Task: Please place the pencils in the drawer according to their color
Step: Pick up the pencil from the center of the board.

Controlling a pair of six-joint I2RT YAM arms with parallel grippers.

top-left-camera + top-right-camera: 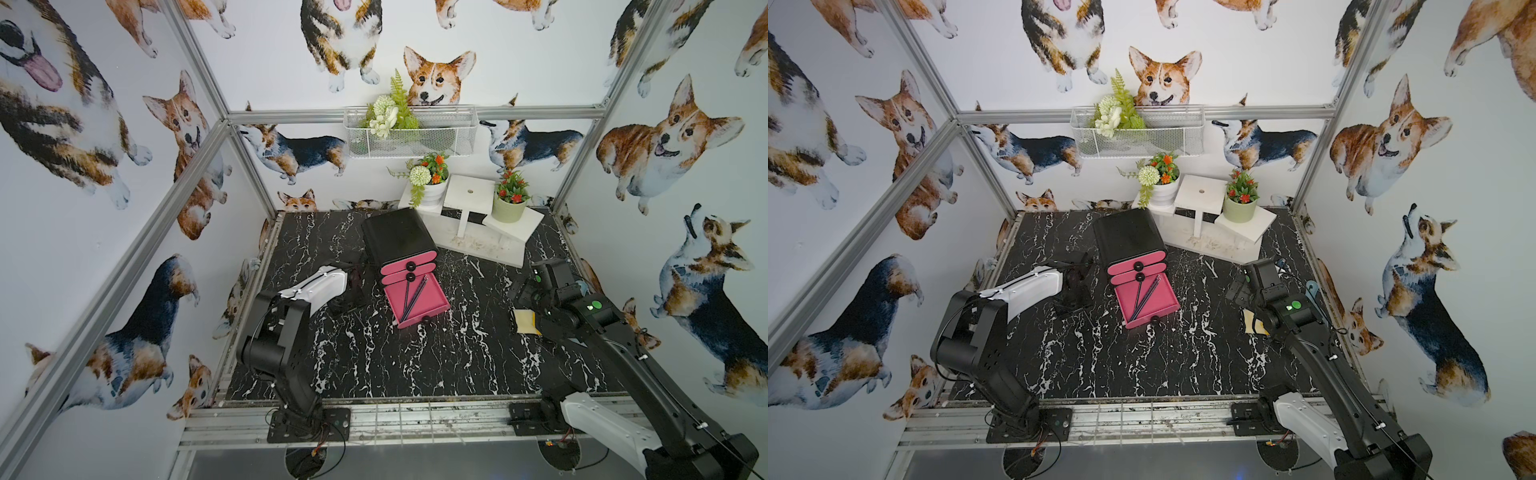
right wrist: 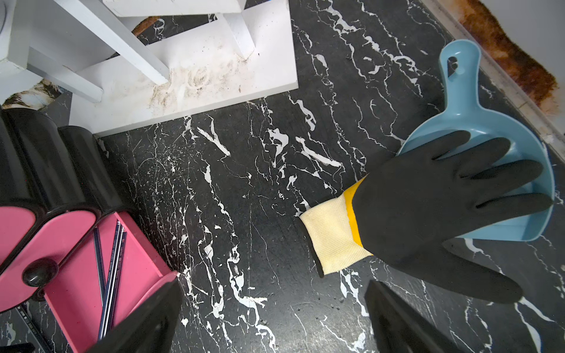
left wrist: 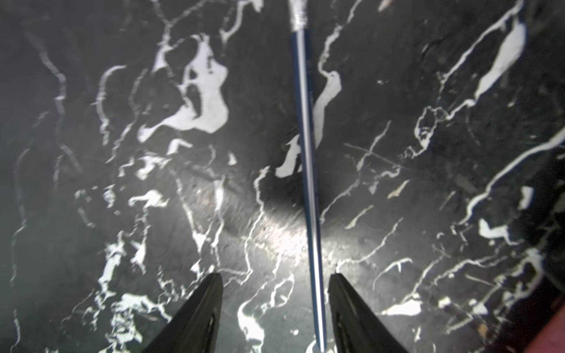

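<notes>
Pickup step, I judge: a dark blue pencil (image 3: 307, 152) lies flat on the tabletop (image 3: 91, 198) between its left edge and the open pink drawer (image 1: 436, 297), framed by the left jaws, apart and unclamped; 3 dark pencils (image 2: 110, 275) lie in the drawer; right jaws apart, idle; next: centre, close, lift.

We see a black, white-veined marble tabletop (image 1: 415, 365). On it stand a black drawer cabinet (image 1: 397, 239) and a white wooden stand (image 1: 478, 249). A dark blue pencil (image 3: 307, 159) lies flat, and a black glove (image 2: 428, 220) overlaps a blue scoop (image 2: 458, 101).
</notes>
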